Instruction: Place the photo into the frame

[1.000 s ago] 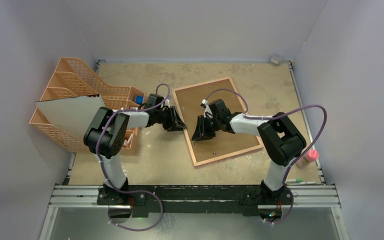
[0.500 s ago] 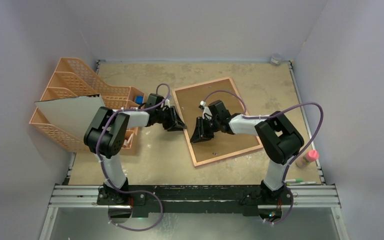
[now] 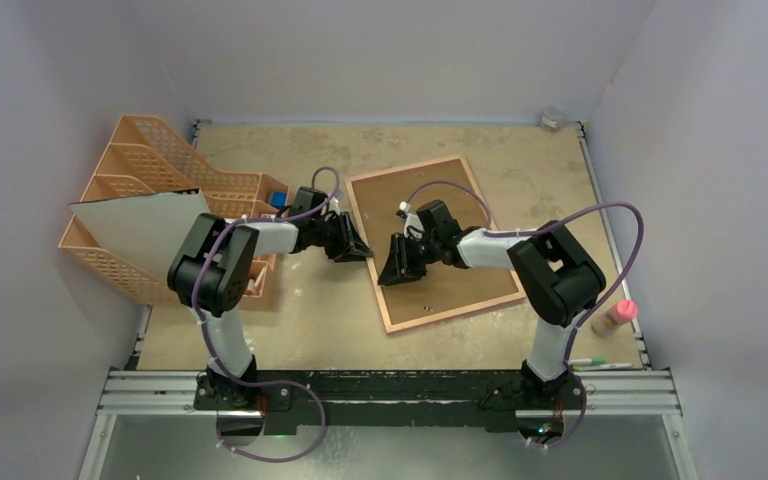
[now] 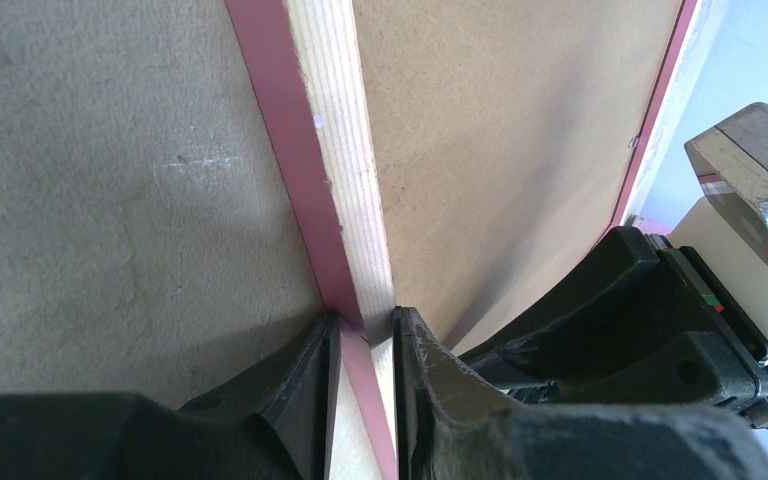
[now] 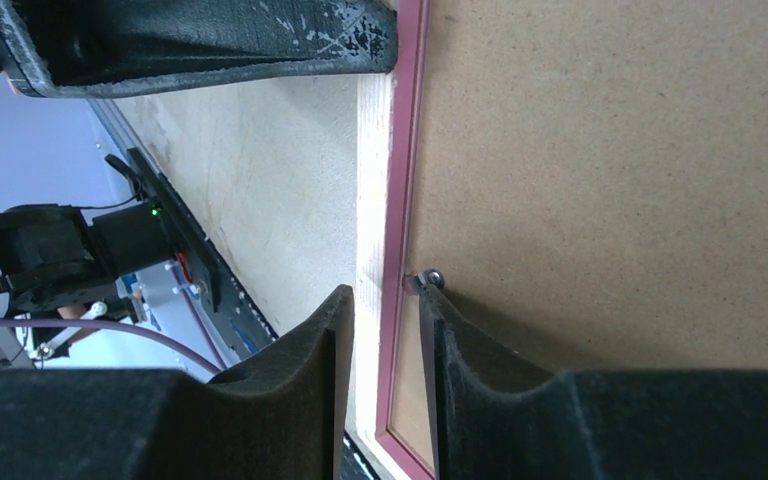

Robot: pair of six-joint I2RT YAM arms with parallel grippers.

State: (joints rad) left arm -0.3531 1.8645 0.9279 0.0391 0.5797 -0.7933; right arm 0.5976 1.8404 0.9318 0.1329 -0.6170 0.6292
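LIGHT: you have soft, even overhead light on the scuffed tan tabletop [image 3: 290, 320] | SHADOW: faint, soft-edged | FOCUS: pink-bordered wooden picture frame [image 4: 335, 150] sharp in wrist views, bottom foreground blurred | GLARE: left wrist's right edge washes pale

no writing, label, brand, number or sign can be read in any view. the frame [image 4: 305, 180] shows only a bare pink and wood rim, and the brown backing board [image 4: 500, 130] inside it carries no legible mark. the small bottle with a pink cap [image 3: 620, 315] at the right edge of the surface [image 3: 340, 320] is too small to tell whether it bears any print.
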